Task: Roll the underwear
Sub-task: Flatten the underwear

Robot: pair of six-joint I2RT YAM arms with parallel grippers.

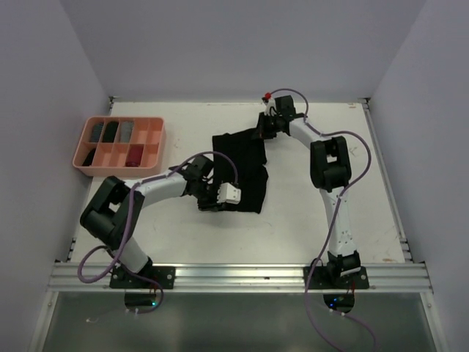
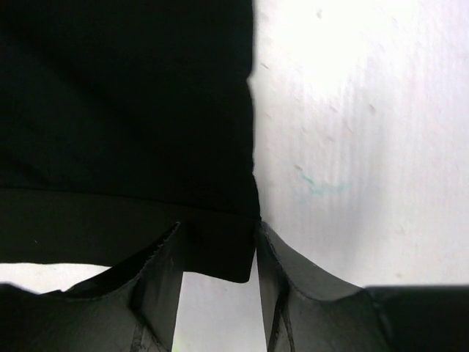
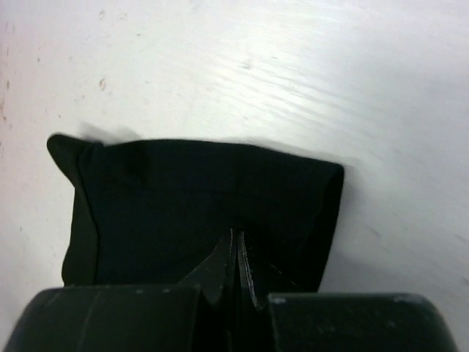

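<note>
Left gripper, nearest the lens, stood part-open astride a hem corner of the black underwear, spread flat beyond its fingers, while the right gripper was clamped on the far edge; rolling looked barely begun, and next the left fingers probably needed closing.
</note>
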